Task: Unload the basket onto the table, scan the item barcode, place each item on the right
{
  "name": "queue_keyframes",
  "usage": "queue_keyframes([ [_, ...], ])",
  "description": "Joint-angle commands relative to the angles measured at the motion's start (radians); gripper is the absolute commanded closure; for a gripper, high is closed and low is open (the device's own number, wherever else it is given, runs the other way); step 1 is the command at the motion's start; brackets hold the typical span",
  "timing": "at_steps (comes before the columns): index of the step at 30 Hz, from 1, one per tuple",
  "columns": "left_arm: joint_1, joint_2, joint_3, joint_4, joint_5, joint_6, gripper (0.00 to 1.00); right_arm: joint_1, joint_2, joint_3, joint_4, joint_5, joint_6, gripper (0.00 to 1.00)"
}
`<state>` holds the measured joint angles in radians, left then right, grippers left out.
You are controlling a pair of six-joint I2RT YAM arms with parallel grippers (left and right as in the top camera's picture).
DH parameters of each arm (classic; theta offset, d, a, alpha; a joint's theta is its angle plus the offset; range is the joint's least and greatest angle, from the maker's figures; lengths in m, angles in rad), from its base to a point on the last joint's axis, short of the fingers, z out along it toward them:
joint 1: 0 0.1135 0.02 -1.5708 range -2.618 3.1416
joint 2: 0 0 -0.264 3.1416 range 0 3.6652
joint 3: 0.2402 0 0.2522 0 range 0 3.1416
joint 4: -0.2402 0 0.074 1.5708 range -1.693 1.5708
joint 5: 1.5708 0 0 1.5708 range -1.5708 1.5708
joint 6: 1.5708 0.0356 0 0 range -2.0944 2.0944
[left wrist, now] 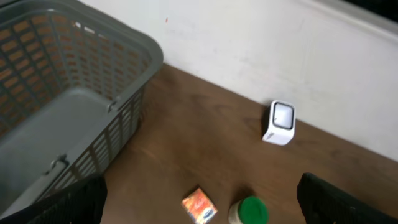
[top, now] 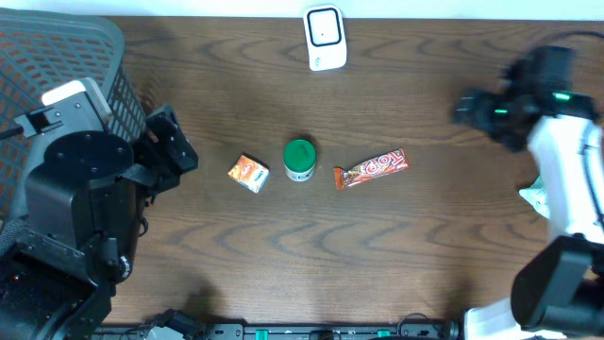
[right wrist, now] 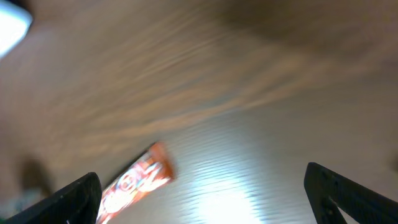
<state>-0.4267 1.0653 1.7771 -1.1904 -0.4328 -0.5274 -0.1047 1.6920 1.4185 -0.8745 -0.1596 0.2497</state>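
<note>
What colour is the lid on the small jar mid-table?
The lid is green, clearest in the overhead view.

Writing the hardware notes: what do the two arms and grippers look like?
Left arm: all black, round joint housings, a white block on top. Right arm: white links, black joints, a green light near the wrist. Left gripper and right gripper: plain black, blocky fingers, no visible markings.

Wood-grain table (top: pixel 425 255) bears a glossy-wrapped candy bar (top: pixel 372 169).
</note>
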Motion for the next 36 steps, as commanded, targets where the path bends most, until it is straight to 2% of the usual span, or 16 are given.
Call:
queue_keyframes([
  [1, 0.005, -0.002, 0.007, -0.028, -0.019, -0.012, 0.02, 0.137, 0.005, 0.004, -0.004, 0.020, -0.011, 0.01],
  [7, 0.005, -0.010, 0.007, -0.051, -0.037, -0.017, 0.02, 0.369, 0.006, 0.005, 0.005, 0.060, 0.100, 0.01],
  [11, 0.005, -0.035, 0.007, -0.057, -0.059, -0.079, 0.02, 0.479, 0.017, 0.014, 0.018, 0.074, 0.152, 0.01],
  [17, 0.005, -0.084, 0.007, -0.078, -0.058, -0.100, 0.02, 0.613, 0.130, 0.206, -0.080, 0.183, 0.278, 0.01],
  [22, 0.005, -0.093, 0.007, -0.128, -0.058, -0.103, 0.02, 0.667, 0.311, 0.481, -0.251, 0.206, 0.353, 0.01],
  [26, 0.005, -0.093, 0.007, -0.153, -0.058, -0.107, 0.02, 0.695, 0.441, 0.634, -0.330, 0.183, 0.442, 0.01],
  [36, 0.005, -0.093, 0.007, -0.195, -0.058, -0.106, 0.02, 0.743, 0.561, 0.655, -0.326, 0.141, 0.662, 0.01],
])
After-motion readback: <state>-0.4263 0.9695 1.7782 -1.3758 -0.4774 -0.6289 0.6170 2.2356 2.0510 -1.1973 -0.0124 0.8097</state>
